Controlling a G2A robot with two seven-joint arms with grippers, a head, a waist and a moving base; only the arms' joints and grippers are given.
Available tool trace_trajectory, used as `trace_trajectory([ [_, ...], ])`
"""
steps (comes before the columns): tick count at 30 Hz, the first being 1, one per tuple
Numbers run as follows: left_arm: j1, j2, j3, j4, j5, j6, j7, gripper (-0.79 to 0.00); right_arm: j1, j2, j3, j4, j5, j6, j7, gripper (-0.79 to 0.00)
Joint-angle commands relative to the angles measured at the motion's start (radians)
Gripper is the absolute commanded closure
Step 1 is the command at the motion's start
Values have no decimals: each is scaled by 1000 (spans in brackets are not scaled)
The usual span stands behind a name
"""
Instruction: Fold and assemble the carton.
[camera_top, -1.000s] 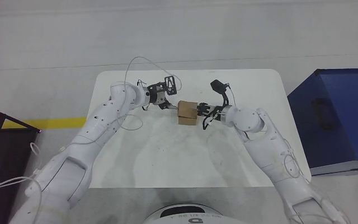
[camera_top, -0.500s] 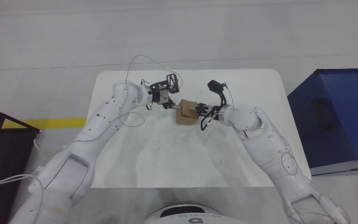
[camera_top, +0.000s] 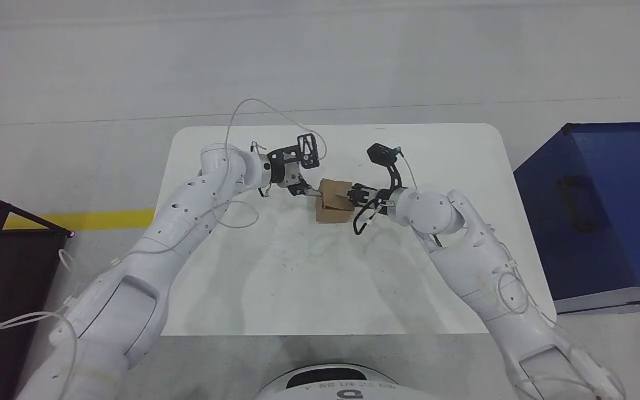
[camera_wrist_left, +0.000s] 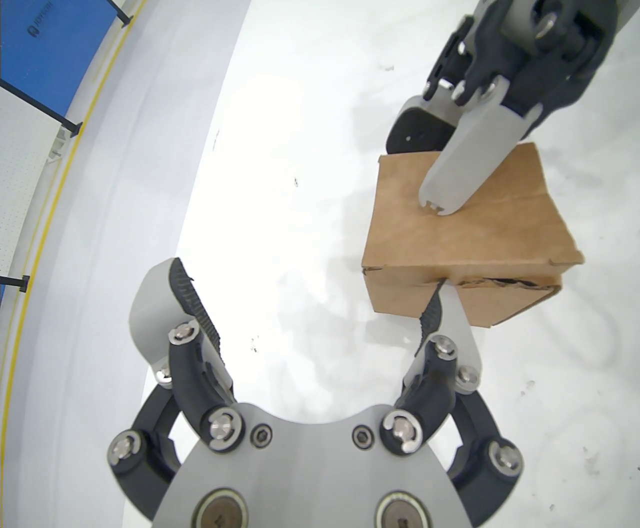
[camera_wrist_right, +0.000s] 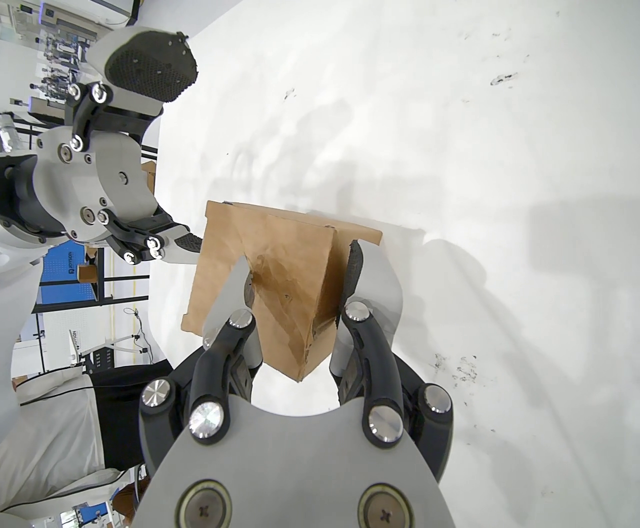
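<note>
Moved: carton (camera_top: 335, 200) tilted since earlier, centre frame;
Right hand (camera_wrist_right: 300, 257): clamped on carton;
Left hand (camera_wrist_left: 307, 277): apart;
Handling: light, creasable; grip edges

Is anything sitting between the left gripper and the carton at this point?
Nothing visible. The left gripper has its jaws open right beside the carton, with one fingertip touching the carton's near edge and bare table under the gap. The right gripper clamps the carton's opposite end.

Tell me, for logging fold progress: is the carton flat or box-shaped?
Box-shaped: the carton shows a top panel and an end face, though a dark gap runs along their shared edge.
</note>
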Motion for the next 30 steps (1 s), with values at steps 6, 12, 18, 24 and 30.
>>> trace_trajectory([
  [6, 6, 18, -37, -28, 2, -14, -1, -785, -10, 1, 5, -23, 0, -7, -21, -409],
  [12, 21, 28, -56, -58, 0, -15, -17, -785, -14, 1, 10, -27, 7, -11, -17, -391],
  [18, 27, 27, -53, -67, -2, -10, -31, -785, -14, 1, 11, -25, 15, -16, -16, -391],
  [24, 32, 31, -56, -55, 13, -1, -43, -785, -16, 2, 28, -14, 46, -11, -18, -394],
  [30, 31, 30, -58, -72, -2, -12, -50, -785, -11, 2, 34, -2, 64, -13, -16, -388],
])
